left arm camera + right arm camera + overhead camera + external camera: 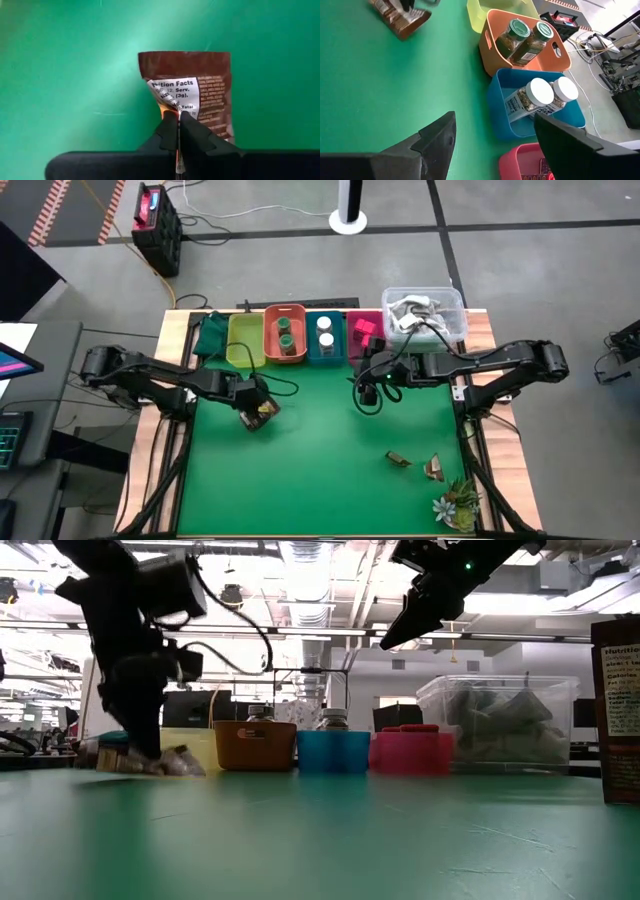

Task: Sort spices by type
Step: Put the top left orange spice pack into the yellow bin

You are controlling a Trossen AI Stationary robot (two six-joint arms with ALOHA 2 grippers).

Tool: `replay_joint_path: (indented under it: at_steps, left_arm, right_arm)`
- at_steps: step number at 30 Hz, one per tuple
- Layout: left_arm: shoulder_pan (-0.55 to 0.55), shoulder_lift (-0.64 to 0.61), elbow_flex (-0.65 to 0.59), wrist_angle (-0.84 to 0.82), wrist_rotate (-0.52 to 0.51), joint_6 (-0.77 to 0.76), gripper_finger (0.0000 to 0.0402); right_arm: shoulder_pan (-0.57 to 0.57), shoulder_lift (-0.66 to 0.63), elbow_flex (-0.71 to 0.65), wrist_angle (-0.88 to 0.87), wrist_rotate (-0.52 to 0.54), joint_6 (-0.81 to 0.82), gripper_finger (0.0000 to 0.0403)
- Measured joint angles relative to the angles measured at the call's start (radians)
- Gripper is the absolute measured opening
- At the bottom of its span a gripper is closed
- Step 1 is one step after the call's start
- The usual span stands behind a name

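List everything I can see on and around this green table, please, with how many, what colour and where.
sachets: three, brown; one in the left gripper, two on the mat near the plant
green-lidded jars: two, orange bin
white-capped jars: two, blue bin
pink blocks: pink bin; count unclear
yellow bin: one, left of the orange bin
clear tub: one, back right
plant: one, green, front right
left gripper: shut on a sachet
right gripper: open, above the mat near the bins
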Motion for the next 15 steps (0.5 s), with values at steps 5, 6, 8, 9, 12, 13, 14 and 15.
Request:
replay_joint_path:
  at_steps: [5, 6, 8, 9, 12, 13, 14, 15]
  left_arm:
    - [0.014, -0.161, 0.053, -0.120, -0.155, 0.045, 0.0002]
    - [0.020, -0.201, 0.058, -0.133, -0.211, 0.060, 0.0002]
    - [0.035, -0.276, 0.059, -0.129, -0.344, 0.090, 0.0001]
    - [0.043, -0.312, 0.059, -0.122, -0.417, 0.109, 0.0001]
    - [0.059, -0.399, 0.053, -0.061, -0.635, 0.188, 0.0001]
    - [0.064, -0.424, 0.043, -0.018, -0.708, 0.226, 0.0001]
    - [0.067, -0.442, 0.028, 0.028, -0.773, 0.267, 0.0001]
    - [0.072, -0.454, 0.010, 0.084, -0.828, 0.309, 0.0001]
  right_arm:
    - [0.000, 0.000, 0.000, 0.004, 0.000, 0.000, 0.0299]
    - [0.000, 0.000, 0.000, 0.008, 0.000, 0.000, 0.0299]
    - [-0.002, 0.000, 0.000, 0.020, 0.000, 0.000, 0.0299]
    - [-0.002, 0.000, 0.000, 0.024, 0.000, -0.001, 0.0299]
    - [-0.002, 0.000, 0.000, 0.032, 0.000, -0.003, 0.0299]
    - [-0.002, 0.000, 0.000, 0.032, 0.000, -0.005, 0.0299]
    - [-0.002, 0.000, 0.000, 0.032, 0.000, -0.005, 0.0299]
    - [-0.002, 0.000, 0.000, 0.032, 0.000, -0.005, 0.0299]
